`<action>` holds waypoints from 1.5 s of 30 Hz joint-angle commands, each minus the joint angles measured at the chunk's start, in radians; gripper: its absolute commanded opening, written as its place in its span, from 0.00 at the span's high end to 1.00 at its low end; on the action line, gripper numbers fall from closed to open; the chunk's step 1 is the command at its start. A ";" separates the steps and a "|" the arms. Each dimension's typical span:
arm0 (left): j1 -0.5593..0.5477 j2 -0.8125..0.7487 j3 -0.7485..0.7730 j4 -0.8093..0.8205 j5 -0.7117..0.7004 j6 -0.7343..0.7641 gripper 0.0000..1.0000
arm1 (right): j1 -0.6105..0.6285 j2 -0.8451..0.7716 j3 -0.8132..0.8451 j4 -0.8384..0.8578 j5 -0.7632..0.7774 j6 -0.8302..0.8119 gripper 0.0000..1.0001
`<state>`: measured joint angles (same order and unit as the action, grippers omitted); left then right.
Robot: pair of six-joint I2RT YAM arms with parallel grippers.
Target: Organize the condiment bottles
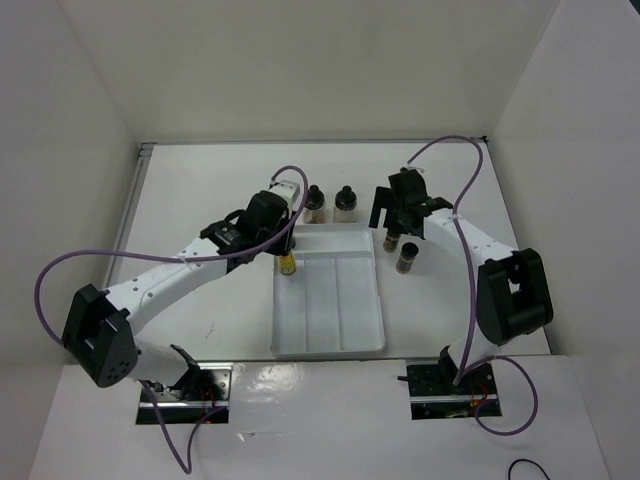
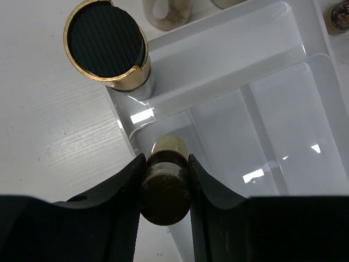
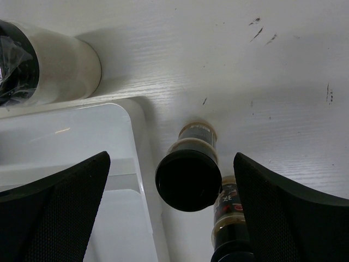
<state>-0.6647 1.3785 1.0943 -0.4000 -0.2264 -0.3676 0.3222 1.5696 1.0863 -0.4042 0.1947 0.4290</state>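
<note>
A white table (image 1: 200,200) with faint wood grain sits boxed in by plain white walls: a back panel (image 1: 320,70), a left panel (image 1: 60,180) and a right panel (image 1: 575,180). A thin metal rail (image 1: 300,142) edges its far side. The light is soft and even. Small dark scuff marks (image 3: 262,30) fleck the surface.

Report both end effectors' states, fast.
Left end effector: closed on a yellow jar at the tray.
Right end effector: open, straddling a dark jar, not touching.
</note>
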 commanded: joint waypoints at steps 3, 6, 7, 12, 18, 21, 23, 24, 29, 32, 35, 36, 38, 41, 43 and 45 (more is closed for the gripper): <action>-0.006 0.030 -0.001 0.092 -0.028 -0.025 0.96 | 0.003 0.027 0.023 0.050 0.011 -0.012 0.02; -0.006 0.039 -0.022 0.111 -0.039 -0.025 0.93 | 0.003 0.027 0.023 0.050 0.011 -0.012 0.02; -0.015 0.048 -0.036 0.127 -0.051 -0.025 0.93 | 0.003 0.027 0.023 0.050 0.011 -0.012 0.02; -0.024 0.059 -0.045 0.127 -0.091 -0.034 0.83 | 0.003 0.027 0.023 0.059 0.011 -0.021 0.02; -0.035 0.059 -0.036 0.118 -0.091 -0.025 0.39 | -0.006 0.036 0.023 0.068 0.011 -0.021 0.06; -0.035 0.059 -0.018 0.093 -0.091 -0.025 0.23 | -0.006 0.036 0.023 0.068 0.011 -0.021 0.07; -0.044 0.039 -0.007 0.080 -0.102 -0.025 0.12 | -0.006 0.036 0.023 0.068 0.011 -0.021 0.10; -0.044 0.039 0.009 0.066 -0.112 -0.025 0.08 | -0.006 0.036 0.023 0.068 0.011 -0.021 0.11; -0.044 -0.041 0.051 0.027 -0.143 -0.025 0.00 | -0.006 0.036 0.032 0.027 0.022 -0.012 0.11; -0.044 -0.088 0.078 0.004 -0.152 -0.025 0.00 | -0.006 0.036 0.032 0.018 0.032 -0.001 0.15; -0.044 -0.133 0.105 -0.006 -0.162 -0.025 0.00 | -0.006 0.036 0.032 -0.001 0.043 -0.001 0.18; -0.044 -0.148 0.116 -0.022 -0.162 -0.025 0.00 | -0.006 0.036 0.032 -0.001 0.043 0.011 0.21; -0.044 -0.162 0.150 -0.037 -0.162 -0.025 0.00 | -0.006 0.036 0.032 -0.001 0.052 0.011 0.29; -0.044 -0.183 0.159 -0.048 -0.180 -0.025 0.00 | -0.006 0.046 0.032 -0.010 0.052 0.020 0.31; -0.044 -0.206 0.159 -0.048 -0.191 -0.025 0.00 | -0.006 0.046 0.032 -0.019 0.052 0.020 0.33; -0.044 -0.228 0.159 -0.059 -0.200 -0.025 0.00 | -0.006 0.046 0.032 -0.019 0.052 0.030 0.37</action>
<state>-0.7040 1.1847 1.2224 -0.4377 -0.3939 -0.3767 0.3218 1.6077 1.0870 -0.4084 0.2253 0.4404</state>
